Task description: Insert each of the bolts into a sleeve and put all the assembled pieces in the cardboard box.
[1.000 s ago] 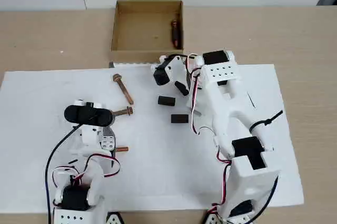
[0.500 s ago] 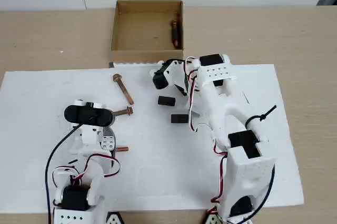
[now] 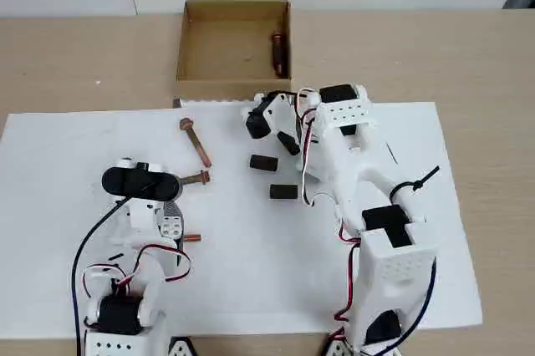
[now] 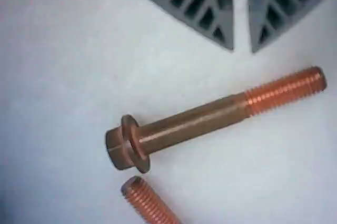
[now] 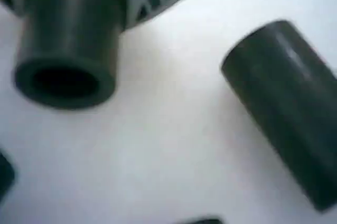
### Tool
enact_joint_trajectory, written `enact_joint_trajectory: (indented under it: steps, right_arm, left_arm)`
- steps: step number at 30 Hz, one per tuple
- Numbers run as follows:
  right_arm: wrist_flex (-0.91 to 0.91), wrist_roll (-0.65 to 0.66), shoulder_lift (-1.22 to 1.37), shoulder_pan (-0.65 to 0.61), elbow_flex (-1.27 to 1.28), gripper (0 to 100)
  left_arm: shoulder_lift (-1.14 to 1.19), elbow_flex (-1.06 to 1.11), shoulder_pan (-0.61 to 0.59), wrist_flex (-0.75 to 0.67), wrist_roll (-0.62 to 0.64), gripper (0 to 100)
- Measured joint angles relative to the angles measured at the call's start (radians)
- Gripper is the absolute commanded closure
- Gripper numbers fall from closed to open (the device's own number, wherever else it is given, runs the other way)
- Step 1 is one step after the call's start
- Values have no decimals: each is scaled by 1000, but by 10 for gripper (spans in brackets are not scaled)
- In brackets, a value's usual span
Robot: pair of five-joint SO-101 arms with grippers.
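My right gripper (image 3: 280, 132) hovers over the white paper just in front of the cardboard box (image 3: 191, 38), shut on a black sleeve (image 5: 66, 50) whose open end faces the camera. Three more black sleeves (image 3: 264, 161) (image 3: 283, 191) lie on the paper below it; the nearest one (image 5: 284, 108) is close by. One assembled piece (image 3: 278, 51) lies inside the box by its right wall. Three copper bolts (image 3: 195, 140) (image 3: 194, 177) (image 3: 192, 237) lie on the left half. My left gripper (image 4: 242, 49) stands just off the middle bolt (image 4: 210, 121), a narrow gap between its fingers, holding nothing.
A white paper sheet (image 3: 100, 139) covers the wooden table (image 3: 67, 55). The threaded tip of the long bolt (image 4: 150, 203) lies close to the middle bolt's head. The left arm (image 3: 140, 182) sits at the lower left, with bare paper between the two arms.
The right arm has shifted slightly and its base has stayed in place, while its gripper stays near the box front with the sleeve. The left arm and bolts have not moved.
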Motion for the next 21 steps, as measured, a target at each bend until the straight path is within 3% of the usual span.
enact_joint_trajectory:
  steps: [10, 21]
  right_arm:
    - [221, -133, -166, -8, -138, 992]
    - [242, -276, -470, -8, 5, 995]
  left_arm:
    - [0, -5, 0, 12, -17, 965]
    - [6, -305, 0, 195, -126, 938]
